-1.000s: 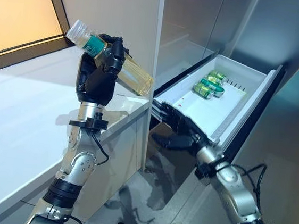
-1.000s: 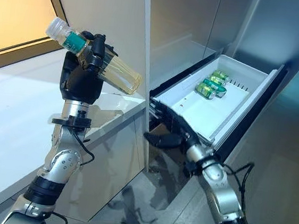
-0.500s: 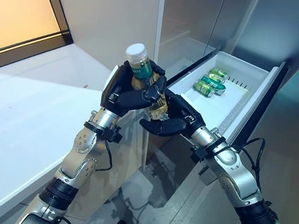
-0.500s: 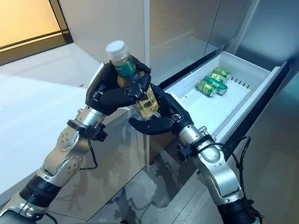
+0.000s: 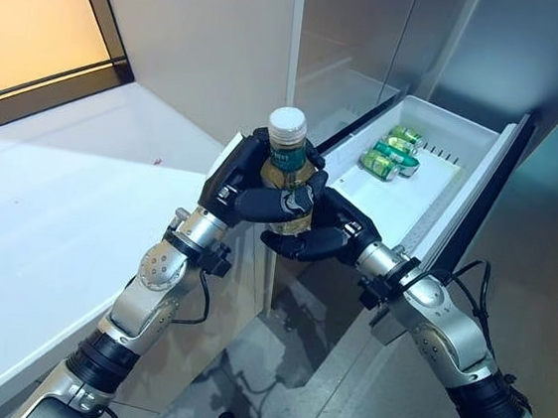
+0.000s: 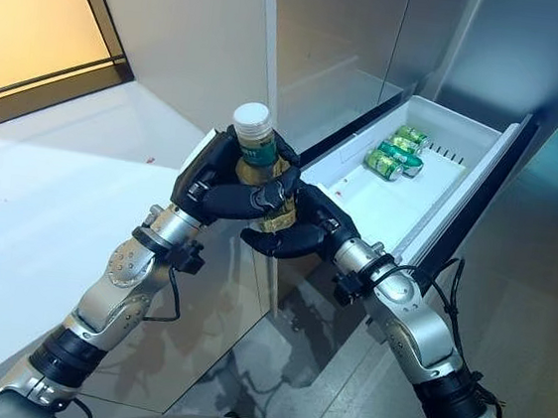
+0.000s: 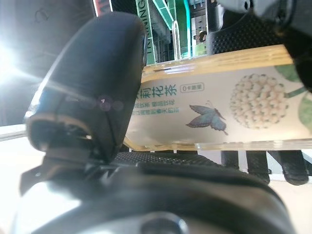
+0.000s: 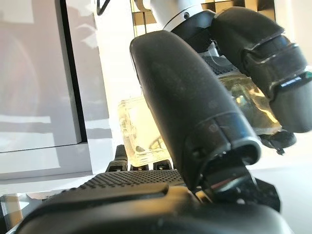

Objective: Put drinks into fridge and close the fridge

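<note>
Beside open drawer [image 5: 415, 198], left hand [image 5: 252, 181] clasps upright bottle, open right hand [image 5: 326, 236] at it.

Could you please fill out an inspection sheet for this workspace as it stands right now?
Surface: white counter on the robot's left, bare where visible.
Job's things: bottle with a white cap, upright, held in the left hand in front of the open fridge drawer; three green cans lie at the drawer's far end.
Clutter: nothing seen.
Robot hands: left robot hand has fingers curled round the bottle; right robot hand is open at the bottle's lower part.
Cables: nothing seen apart from the robot's own.
Surroundings: grey fridge front behind the drawer, grey floor to the right, an orange-lit panel beyond the counter.
</note>
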You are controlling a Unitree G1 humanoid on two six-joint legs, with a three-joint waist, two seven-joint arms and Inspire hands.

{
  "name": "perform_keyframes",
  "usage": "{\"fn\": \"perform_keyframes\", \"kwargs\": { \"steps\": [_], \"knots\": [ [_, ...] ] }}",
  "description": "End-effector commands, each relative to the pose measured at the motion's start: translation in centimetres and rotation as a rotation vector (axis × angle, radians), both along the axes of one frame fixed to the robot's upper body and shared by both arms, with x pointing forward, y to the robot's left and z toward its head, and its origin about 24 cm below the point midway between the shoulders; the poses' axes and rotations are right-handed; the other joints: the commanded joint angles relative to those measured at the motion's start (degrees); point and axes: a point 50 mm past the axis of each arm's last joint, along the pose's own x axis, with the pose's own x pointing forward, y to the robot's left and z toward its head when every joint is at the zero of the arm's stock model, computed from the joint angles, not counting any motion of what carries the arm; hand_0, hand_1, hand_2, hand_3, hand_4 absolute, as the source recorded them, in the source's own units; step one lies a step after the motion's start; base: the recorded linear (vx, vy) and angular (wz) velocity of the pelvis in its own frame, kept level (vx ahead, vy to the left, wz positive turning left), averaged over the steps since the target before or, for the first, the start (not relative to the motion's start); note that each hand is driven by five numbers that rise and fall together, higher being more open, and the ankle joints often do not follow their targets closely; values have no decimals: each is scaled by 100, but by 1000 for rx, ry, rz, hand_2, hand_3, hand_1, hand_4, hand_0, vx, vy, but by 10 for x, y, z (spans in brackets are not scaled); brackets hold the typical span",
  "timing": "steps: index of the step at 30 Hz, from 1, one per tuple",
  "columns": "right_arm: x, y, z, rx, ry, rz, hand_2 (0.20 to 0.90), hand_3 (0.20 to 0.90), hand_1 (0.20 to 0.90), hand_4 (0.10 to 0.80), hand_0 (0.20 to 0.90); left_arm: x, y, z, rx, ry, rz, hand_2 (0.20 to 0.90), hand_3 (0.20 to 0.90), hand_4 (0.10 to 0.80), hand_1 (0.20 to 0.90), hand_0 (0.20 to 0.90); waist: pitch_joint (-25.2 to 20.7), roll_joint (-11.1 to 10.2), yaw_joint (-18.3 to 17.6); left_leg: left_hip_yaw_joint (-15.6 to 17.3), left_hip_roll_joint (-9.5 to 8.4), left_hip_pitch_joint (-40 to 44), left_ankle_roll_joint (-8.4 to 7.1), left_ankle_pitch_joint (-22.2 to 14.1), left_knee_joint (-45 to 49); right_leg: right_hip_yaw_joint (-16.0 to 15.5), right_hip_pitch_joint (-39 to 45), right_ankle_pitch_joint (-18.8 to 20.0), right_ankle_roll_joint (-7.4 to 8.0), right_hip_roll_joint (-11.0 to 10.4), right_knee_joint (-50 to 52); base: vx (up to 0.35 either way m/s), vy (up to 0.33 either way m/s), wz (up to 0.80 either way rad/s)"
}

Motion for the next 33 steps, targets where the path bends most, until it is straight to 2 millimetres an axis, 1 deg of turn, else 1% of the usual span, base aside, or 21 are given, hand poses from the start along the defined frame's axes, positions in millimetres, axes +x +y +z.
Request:
{"fn": "perform_keyframes", "kwargs": {
  "steps": [1,3,4,5,9,16,25,26,29,33],
  "knots": [
    [-9,34,70,209,-279,225,900,900,900,800,900,-4,-19,77,-99,-393,-87,300,200,100,300,300,-534,-141,-29,164,-159,27,179,-395,9,144,-25,3,294,-68,193,0,0,0],
    [-7,33,70,206,-275,215,900,900,900,800,900,-3,-18,75,-94,-384,-90,300,200,100,300,300,-539,-147,-29,174,-155,27,177,-397,9,145,-22,11,293,-64,183,0,0,0],
    [-7,33,70,206,-271,211,613,565,613,465,613,-3,-18,74,-91,-381,-92,300,200,100,300,300,-541,-149,-27,179,-152,26,174,-393,9,143,-22,14,293,-63,181,0,0,0],
    [-6,32,70,207,-268,208,300,200,300,100,300,-3,-18,73,-91,-377,-96,300,200,100,300,300,-542,-148,-27,183,-148,25,172,-392,9,141,-21,14,292,-62,178,0,0,0],
    [-5,28,68,213,-266,175,300,200,300,100,300,-4,-18,70,-92,-366,-122,300,200,100,300,300,-540,-146,-32,198,-132,17,163,-386,9,149,-28,19,291,-54,171,0,0,0],
    [-2,28,68,200,-269,138,300,200,300,100,300,-4,-22,66,-100,-324,-153,300,200,100,300,300,-520,-139,-24,206,-120,8,157,-381,9,137,-39,25,288,-49,168,0,0,0],
    [3,18,68,185,-295,55,300,200,300,100,300,-3,-20,55,-130,-252,-178,300,200,100,300,300,-486,-140,9,211,-106,14,145,-376,9,99,-17,35,278,-53,138,0,0,0],
    [5,17,68,178,-305,34,300,200,300,100,300,-4,-20,55,-127,-251,-185,900,900,800,900,900,-484,-140,16,209,-104,12,141,-373,9,89,-16,36,278,-54,139,0,0,0],
    [7,13,69,173,-318,-9,300,200,300,100,300,-5,-22,54,-125,-250,-210,900,900,800,900,900,-481,-141,21,212,-98,9,139,-374,9,77,-10,41,279,-53,125,0,0,0],
    [12,0,76,110,-424,-145,300,200,300,100,300,-7,-19,58,-191,-252,-256,900,900,800,900,900,-482,-141,29,201,-95,-27,131,-334,9,63,-42,88,279,-53,114,0,0,0]
  ]
}}
